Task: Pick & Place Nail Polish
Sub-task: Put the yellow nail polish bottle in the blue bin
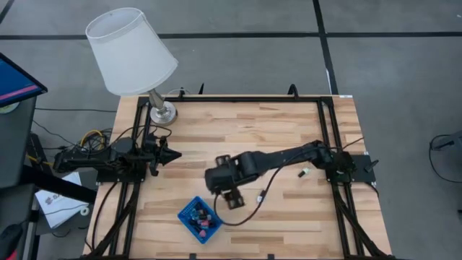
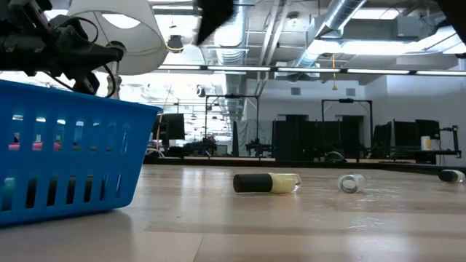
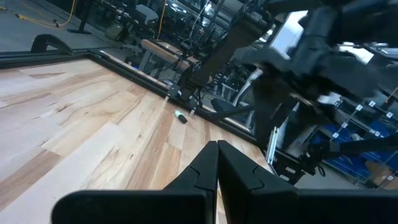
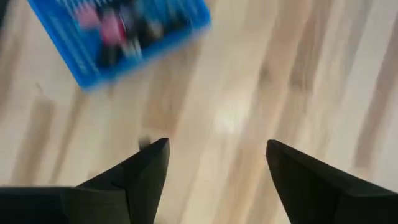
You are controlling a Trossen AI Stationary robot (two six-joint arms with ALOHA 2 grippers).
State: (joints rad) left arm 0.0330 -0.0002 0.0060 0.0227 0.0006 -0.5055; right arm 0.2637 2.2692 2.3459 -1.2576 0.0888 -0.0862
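A square blue tray (image 1: 201,218) stands near the table's front edge and holds several small nail polish bottles (image 4: 115,31) in pink and dark colours. A yellow bottle with a dark cap (image 2: 266,183) lies on its side on the table, and a clear one (image 2: 352,183) lies to its right. Another loose bottle (image 1: 304,172) lies near the right arm's base; it also shows in the left wrist view (image 3: 180,117). My right gripper (image 4: 217,165) is open and empty, pointing down above bare wood just beyond the tray (image 4: 118,37). My left gripper (image 3: 217,163) is shut and empty at the table's left.
A lamp with a white shade (image 1: 132,52) stands on its metal foot (image 1: 162,110) at the table's far left corner. A black frame (image 1: 328,130) runs along the table's edges. A cable (image 1: 254,202) trails from the right arm over the wood.
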